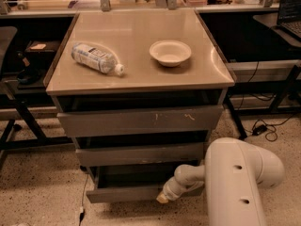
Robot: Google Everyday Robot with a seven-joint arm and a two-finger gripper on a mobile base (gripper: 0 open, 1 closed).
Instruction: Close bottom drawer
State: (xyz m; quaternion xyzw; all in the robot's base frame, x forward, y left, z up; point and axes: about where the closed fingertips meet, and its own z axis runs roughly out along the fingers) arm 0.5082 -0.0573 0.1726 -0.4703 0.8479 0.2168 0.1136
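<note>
The bottom drawer is the lowest, narrowest grey-brown front of the cabinet. It stands pulled out a little, with a dark gap above its flat front. My white arm reaches in from the lower right. The gripper is low at the right part of that drawer's front, its pale tip against or just before the front's face. The middle drawer and the top drawer above it also stick out slightly.
A plastic bottle lies on its side and a white bowl stands on the cabinet top. Dark desk frames and cables flank the cabinet on both sides. A cable runs down the speckled floor at the lower left.
</note>
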